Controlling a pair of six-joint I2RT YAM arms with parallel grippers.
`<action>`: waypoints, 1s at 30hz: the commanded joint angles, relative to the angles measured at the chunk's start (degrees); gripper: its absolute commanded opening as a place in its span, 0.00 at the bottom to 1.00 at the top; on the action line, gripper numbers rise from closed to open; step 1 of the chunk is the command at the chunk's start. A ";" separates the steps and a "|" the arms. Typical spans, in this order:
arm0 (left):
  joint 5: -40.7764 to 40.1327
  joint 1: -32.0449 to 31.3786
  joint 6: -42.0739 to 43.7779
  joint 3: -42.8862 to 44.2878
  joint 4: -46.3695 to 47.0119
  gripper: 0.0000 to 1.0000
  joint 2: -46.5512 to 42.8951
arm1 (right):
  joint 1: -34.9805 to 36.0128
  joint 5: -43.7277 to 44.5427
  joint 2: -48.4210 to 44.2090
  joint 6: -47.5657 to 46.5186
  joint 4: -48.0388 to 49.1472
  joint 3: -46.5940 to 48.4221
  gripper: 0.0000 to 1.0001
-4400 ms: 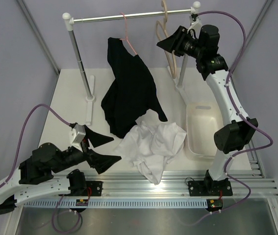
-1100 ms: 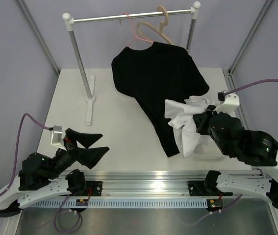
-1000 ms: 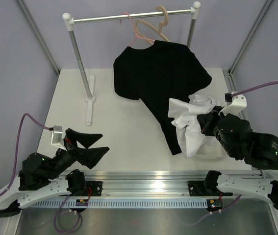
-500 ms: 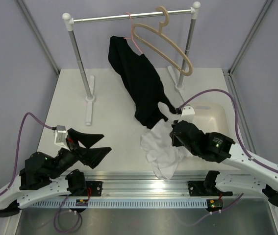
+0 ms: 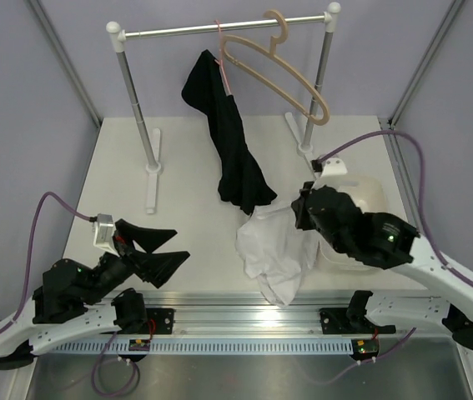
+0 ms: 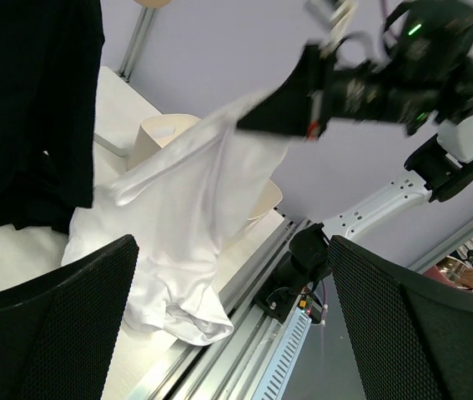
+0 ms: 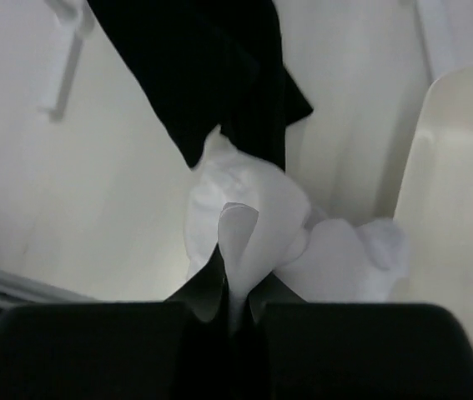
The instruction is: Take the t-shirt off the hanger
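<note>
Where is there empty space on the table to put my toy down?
The biggest bare patch of table lies between the rack's left foot and the hanging black shirt. A smaller strip runs left of that foot. It is crowded front right, where the white t-shirt, the tub and the right gripper bunch together.

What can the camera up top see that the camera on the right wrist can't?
Only the top camera shows the metal rail, the bare wooden hanger hooked on it, and the left fingers, which are open and holding nothing. Only the right wrist camera gives a close look at the right fingers pinching a fold of the white t-shirt. Both show the t-shirt, the hanging black garment and the beige bin.
</note>
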 commanded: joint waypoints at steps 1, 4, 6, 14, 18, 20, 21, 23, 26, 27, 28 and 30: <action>-0.96 -0.26 -0.68 0.69 0.61 0.99 -1.06 | 0.09 16.82 -4.16 -4.17 -3.76 12.62 0.00; -1.05 -0.26 -0.43 0.51 0.79 0.99 -0.71 | 0.09 25.01 -7.67 -18.28 6.05 16.95 0.00; -1.31 -0.34 -0.07 0.51 0.79 0.99 -0.27 | 0.09 31.48 -9.69 -24.98 15.16 18.00 0.00; -0.08 -0.34 0.98 0.87 0.96 0.99 0.44 | 0.09 35.41 -7.61 -64.90 47.98 30.91 0.00; -0.26 -0.26 1.77 0.78 1.66 0.99 0.79 | 0.09 33.38 -0.75 -68.95 44.58 42.33 0.00; 0.09 -0.34 1.86 0.60 2.37 0.99 1.23 | 0.09 33.29 1.36 -71.33 44.58 44.72 0.00; 0.70 -0.26 1.86 0.43 2.89 0.99 1.49 | 0.09 33.29 2.50 -71.77 44.66 44.38 0.00; 1.58 -0.26 1.95 0.34 3.42 0.99 2.28 | 0.09 32.24 2.16 -72.91 47.64 42.10 0.00; 2.03 -0.34 1.95 -0.27 3.86 0.99 3.16 | 0.18 31.88 1.02 -74.50 51.07 38.75 0.00; 2.46 -0.26 1.69 -0.54 4.04 0.99 3.16 | 0.09 31.88 0.58 -74.93 51.78 37.97 0.00; 2.64 -0.26 1.60 -1.24 4.21 0.99 3.16 | 0.09 31.88 0.14 -74.77 52.13 36.48 0.00; 2.91 -0.34 1.42 -2.12 5.44 0.99 2.90 | 0.09 31.88 -1.88 -73.27 52.49 33.57 0.00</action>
